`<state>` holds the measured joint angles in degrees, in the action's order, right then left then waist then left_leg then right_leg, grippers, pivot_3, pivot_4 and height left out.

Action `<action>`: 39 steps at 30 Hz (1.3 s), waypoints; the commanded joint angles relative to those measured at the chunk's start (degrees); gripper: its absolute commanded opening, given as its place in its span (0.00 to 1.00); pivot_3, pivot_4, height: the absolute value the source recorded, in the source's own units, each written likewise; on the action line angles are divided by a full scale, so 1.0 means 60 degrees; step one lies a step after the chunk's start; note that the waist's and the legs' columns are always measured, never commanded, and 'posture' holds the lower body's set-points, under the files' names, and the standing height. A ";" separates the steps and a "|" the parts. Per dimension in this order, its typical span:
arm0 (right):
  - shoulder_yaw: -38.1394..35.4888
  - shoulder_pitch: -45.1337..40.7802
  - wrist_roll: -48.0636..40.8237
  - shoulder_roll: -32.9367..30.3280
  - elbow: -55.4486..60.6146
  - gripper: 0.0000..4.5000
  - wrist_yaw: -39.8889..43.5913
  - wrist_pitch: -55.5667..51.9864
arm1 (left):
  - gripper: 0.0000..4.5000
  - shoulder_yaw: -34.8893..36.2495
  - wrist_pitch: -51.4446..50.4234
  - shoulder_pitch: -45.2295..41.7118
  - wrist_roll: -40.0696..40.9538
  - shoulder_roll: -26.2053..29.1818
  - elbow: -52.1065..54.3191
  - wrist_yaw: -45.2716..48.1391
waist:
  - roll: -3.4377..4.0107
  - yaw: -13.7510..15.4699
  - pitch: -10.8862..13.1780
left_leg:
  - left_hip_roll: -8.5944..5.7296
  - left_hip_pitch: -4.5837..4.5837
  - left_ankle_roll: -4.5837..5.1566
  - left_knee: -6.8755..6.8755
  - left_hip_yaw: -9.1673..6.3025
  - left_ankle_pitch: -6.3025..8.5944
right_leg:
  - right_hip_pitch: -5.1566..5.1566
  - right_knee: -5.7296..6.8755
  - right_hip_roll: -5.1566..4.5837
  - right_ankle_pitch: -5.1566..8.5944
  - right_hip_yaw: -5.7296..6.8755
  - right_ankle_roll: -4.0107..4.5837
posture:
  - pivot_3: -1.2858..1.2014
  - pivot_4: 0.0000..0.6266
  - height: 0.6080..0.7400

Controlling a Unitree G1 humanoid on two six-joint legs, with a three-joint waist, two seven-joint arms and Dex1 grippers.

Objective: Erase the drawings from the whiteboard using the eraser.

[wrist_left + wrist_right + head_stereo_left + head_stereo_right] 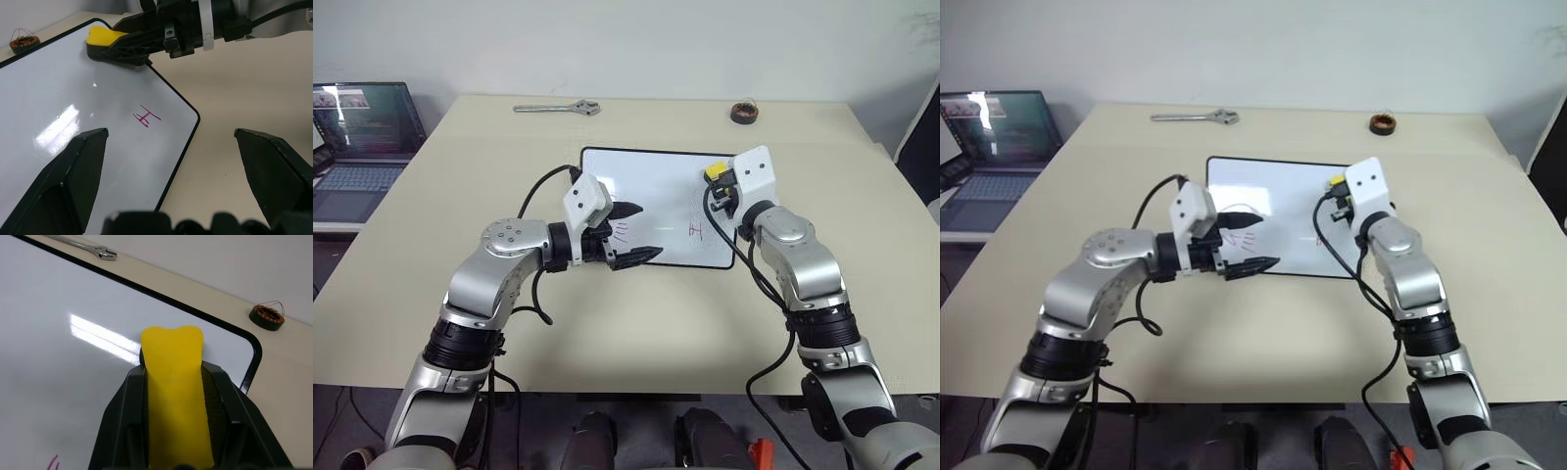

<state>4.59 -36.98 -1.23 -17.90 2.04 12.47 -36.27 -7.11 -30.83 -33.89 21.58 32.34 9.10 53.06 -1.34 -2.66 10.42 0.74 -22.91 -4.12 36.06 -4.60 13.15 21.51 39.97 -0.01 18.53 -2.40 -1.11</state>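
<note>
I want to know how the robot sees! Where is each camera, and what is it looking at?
Left and right eye views: on the head, looking down over both arms at the whiteboard on the table.
Left wrist view: along the open left gripper, facing the red drawings.
Right wrist view: along the right gripper clamping the yellow eraser.
Shared: both wrist views show the eraser, the board and the brown coil.

The whiteboard [651, 176], glossy white with a thin black rounded frame, lies flat on the table. The drawings [145, 117] are thin red strokes: a cross-like sign near the board's right edge and a few short strokes nearer its left. The eraser [175, 396], a yellow oblong block with a dark underside, sits over the board's far right corner.
</note>
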 commanded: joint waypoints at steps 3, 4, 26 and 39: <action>0.0210 0.1386 -0.0049 -0.0531 0.1235 0.25 0.0708 -0.0883 | 1.00 0.0146 -0.0044 -0.0065 0.0087 0.0052 0.0486 -0.0059 | -0.0004 0.0043 -0.0002 | -0.0002 0.0010 0.0000 0.0004 0.0000 0.0000 | -0.0014 0.0000 0.0000 0.0001 -0.0002 -0.0001 | 0.52 0.24 1.00; 0.0224 0.1540 -0.0076 -0.0539 0.1397 0.25 0.0768 -0.1015 | 1.00 0.0141 -0.0038 -0.0067 0.0082 0.0051 0.0470 -0.0053 | -0.0004 0.0039 -0.0002 | -0.0004 0.0016 0.0000 0.0006 0.0001 0.0000 | -0.0017 0.0003 0.0000 0.0000 -0.0003 -0.0001 | 0.52 0.24 1.00; -0.0873 0.4045 -0.2809 -0.2477 0.5551 0.25 0.4150 -0.0727 | 1.00 0.1774 -0.0368 0.2247 0.0269 0.1669 0.1096 -0.0263 | -0.0006 0.0061 0.0004 | 0.0008 0.0013 0.0002 -0.0002 -0.0001 0.0005 | -0.0015 -0.0012 -0.0017 0.0005 -0.0003 -0.0007 | 0.52 0.24 1.00; -0.0288 0.4664 -0.2479 -0.3311 0.5446 0.25 0.4555 -0.0043 | 1.00 0.1412 -0.0831 0.3011 0.0514 0.2151 0.1799 0.0255 | -0.0009 0.0106 0.0006 | 0.0007 0.0012 0.0002 -0.0002 -0.0003 0.0004 | -0.0014 -0.0012 -0.0015 0.0006 0.0001 -0.0006 | 0.52 0.24 1.00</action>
<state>3.09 -8.91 -16.57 -37.18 33.59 39.86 -37.97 1.88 -35.93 -15.65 24.12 44.63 16.96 54.10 -1.39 -2.03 10.46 0.78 -22.84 -4.11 36.04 -4.62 13.18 21.42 39.89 -0.10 18.56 -2.39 -1.14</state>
